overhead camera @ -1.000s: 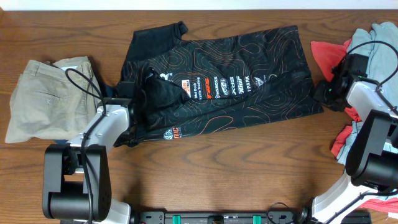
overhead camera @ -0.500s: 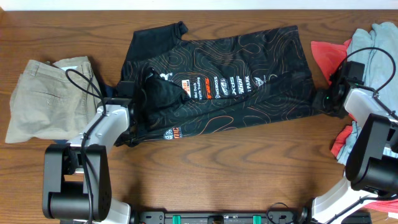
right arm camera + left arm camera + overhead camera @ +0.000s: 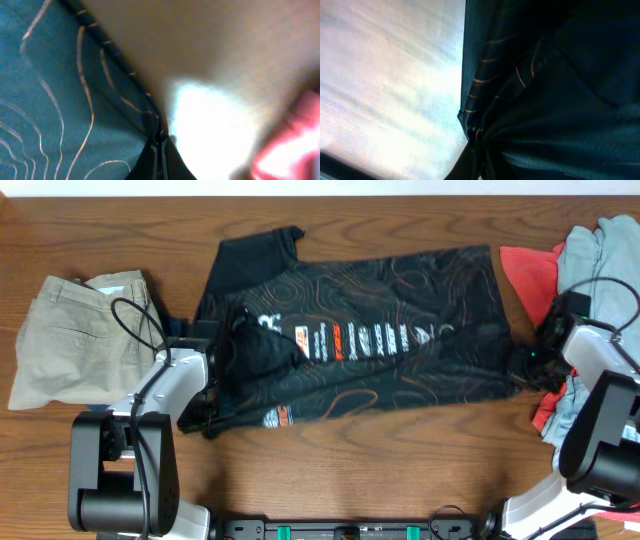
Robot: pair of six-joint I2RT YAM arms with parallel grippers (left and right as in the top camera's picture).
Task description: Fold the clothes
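Observation:
The clothes, a black jersey [image 3: 420, 280] with orange contour lines and a row of logos, lie spread across the middle of the table. My left gripper [image 3: 203, 418] is shut on the jersey's near left corner. In the left wrist view, dark cloth [image 3: 560, 75] bunches into the closed left gripper [image 3: 480, 167]. My right gripper [image 3: 522, 370] is shut on the near right corner. The right wrist view shows the striped hem [image 3: 50, 100] pinched in the right gripper [image 3: 160, 150].
Folded khaki trousers [image 3: 75, 335] lie at the left of the wooden table [image 3: 350, 470]. At the right edge, a pile of red cloth [image 3: 528, 265] and pale blue-grey cloth [image 3: 600, 250] sits close to my right arm.
Both grippers have shut on the jersey's near corners. The right gripper moved toward the front edge, and the jersey has been pulled tauter and shifted slightly right.

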